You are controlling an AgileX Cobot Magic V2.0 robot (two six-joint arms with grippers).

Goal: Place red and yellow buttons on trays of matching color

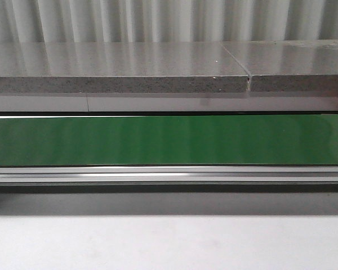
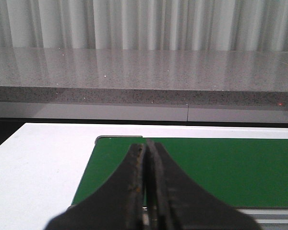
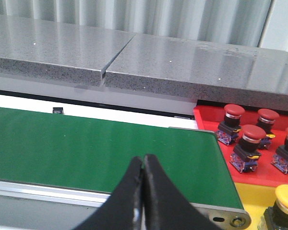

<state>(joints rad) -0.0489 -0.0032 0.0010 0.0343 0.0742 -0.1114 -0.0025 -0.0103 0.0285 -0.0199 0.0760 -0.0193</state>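
Running across the whole front view, a green conveyor belt (image 1: 169, 139) lies bare on the white worktop (image 1: 169, 242), with a grey stone ledge (image 1: 118, 67) behind it. Past the belt's right end sits a red tray (image 3: 209, 125) holding four red buttons (image 3: 243, 146), and beside it a yellow tray (image 3: 259, 201) with one yellow button (image 3: 286, 197). The left claw (image 2: 146, 146) and the right claw (image 3: 143, 160) both point level in front of the belt, fingers pressed together, gripping nothing.

The conveyor belt (image 1: 169, 140) is plain dark green. The stone ledge (image 1: 118, 70) is speckled grey. The red buttons (image 3: 253, 134) stand on a red tray (image 3: 206, 120); one yellow button (image 3: 287, 196), at about four o'clock, sits on a yellow tray (image 3: 252, 199).
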